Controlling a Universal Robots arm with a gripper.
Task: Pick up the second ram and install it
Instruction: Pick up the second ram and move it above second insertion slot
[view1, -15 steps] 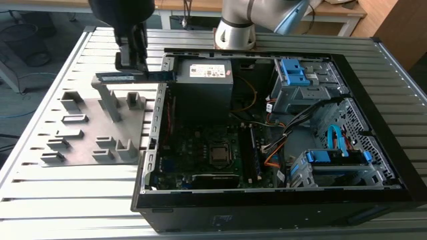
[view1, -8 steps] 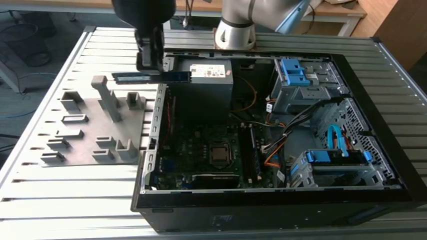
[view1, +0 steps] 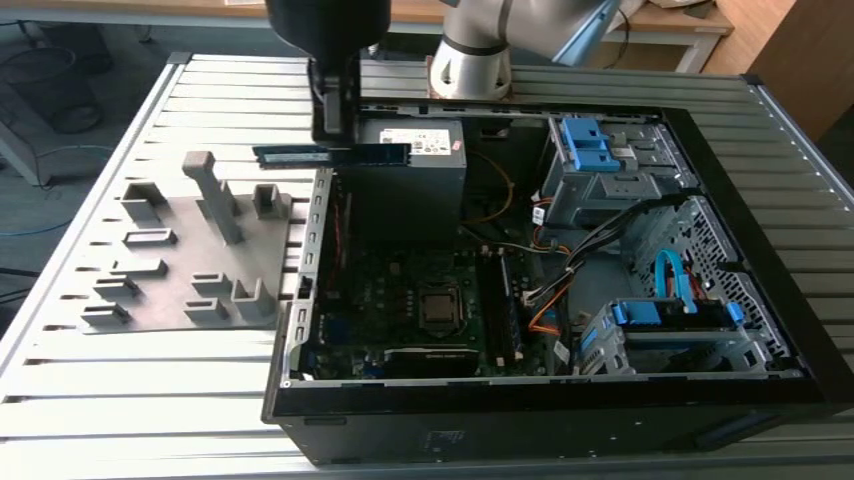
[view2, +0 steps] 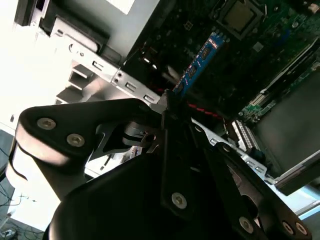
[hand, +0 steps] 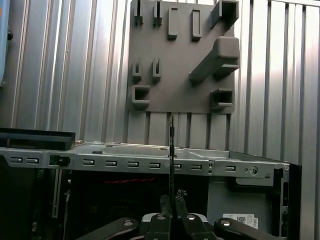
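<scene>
The second ram (view1: 378, 153), a thin dark board, hangs level in the air over the case's far corner on the exterior view's left. My gripper (view1: 334, 140) comes down from above and is shut on its middle. In the second wrist view the ram (view2: 200, 62) sticks out bluish beyond the fingertips, above the motherboard (view2: 260, 55). Edge-on in the first wrist view, the ram (hand: 171, 150) is a thin line rising from my gripper (hand: 171, 202), above the case's side wall (hand: 150, 162).
The open computer case (view1: 304, 270) lies on the slatted metal table (view1: 134, 400), with motherboard (view1: 400, 280), processor socket (view1: 438, 305), power supply (view1: 420, 145), cables and blue drive cages (view1: 587, 145) inside. A gray holder tray (view1: 174, 265) with upright blocks sits at the exterior view's left.
</scene>
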